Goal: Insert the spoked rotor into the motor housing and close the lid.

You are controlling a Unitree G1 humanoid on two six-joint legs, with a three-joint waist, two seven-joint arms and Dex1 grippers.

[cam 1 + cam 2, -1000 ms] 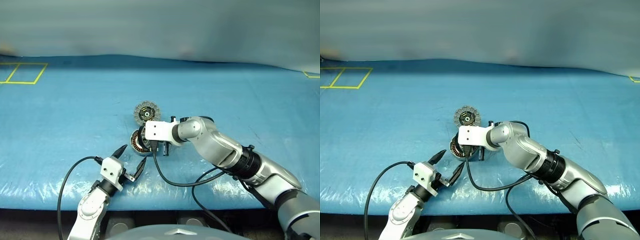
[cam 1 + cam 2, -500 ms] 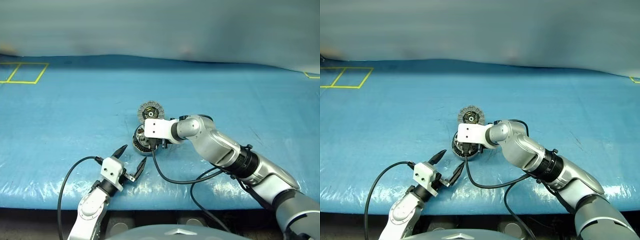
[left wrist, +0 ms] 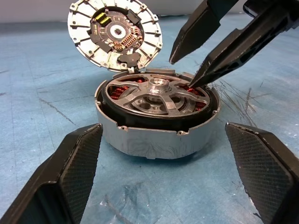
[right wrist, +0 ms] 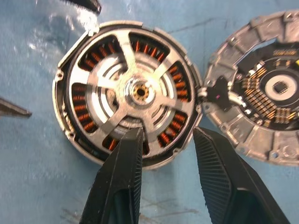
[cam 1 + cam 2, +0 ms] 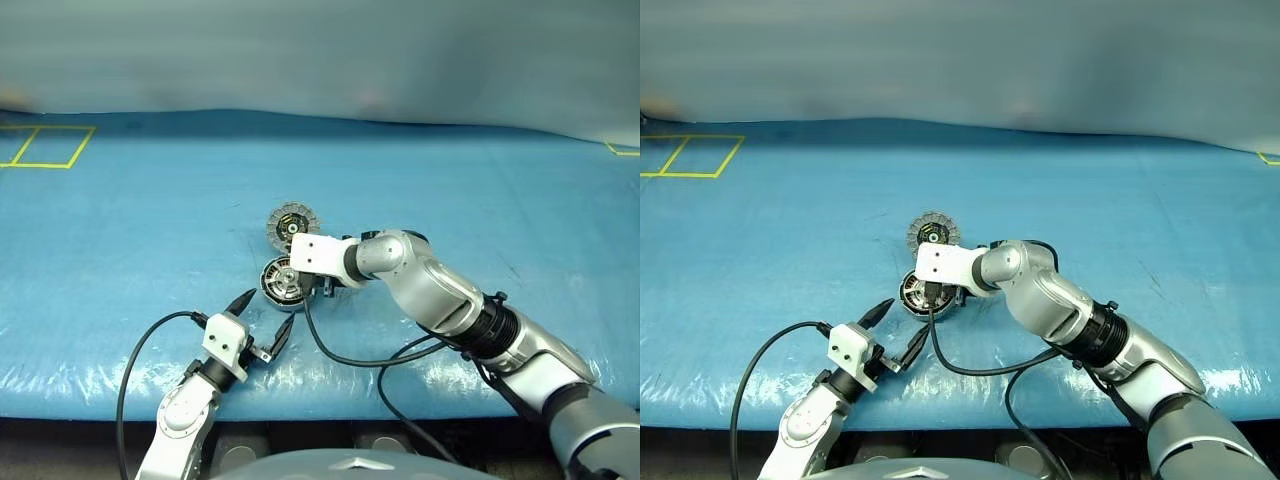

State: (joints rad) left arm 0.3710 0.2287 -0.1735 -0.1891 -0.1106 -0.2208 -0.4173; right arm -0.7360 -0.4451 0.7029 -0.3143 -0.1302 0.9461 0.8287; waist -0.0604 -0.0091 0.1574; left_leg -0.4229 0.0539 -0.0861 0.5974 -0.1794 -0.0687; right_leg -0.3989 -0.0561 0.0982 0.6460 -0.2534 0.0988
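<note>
The motor housing point(image 3: 154, 135) sits on the blue sheet a little in front of the table's middle, copper coils showing inside. The spoked rotor point(image 4: 135, 91) lies flat inside it. The lid point(image 3: 114, 32) stands open and tilted at the housing's far edge, its segmented inner face showing. My right gripper point(image 4: 168, 135) hovers just over the housing, open; one finger is above the rotor and the other is outside the rim, and it holds nothing. My left gripper point(image 5: 266, 312) stands open in front of the housing, apart from it and empty.
Yellow tape squares point(image 5: 45, 146) mark the far left of the blue sheet point(image 5: 150, 220), with another yellow mark point(image 5: 622, 150) at the far right. Black cables point(image 5: 345, 355) trail from both wrists toward the table's front edge.
The right gripper's fingers have parted and let go of the rotor, which now rests in the housing. The lid wobbled slightly. The left arm kept still.
</note>
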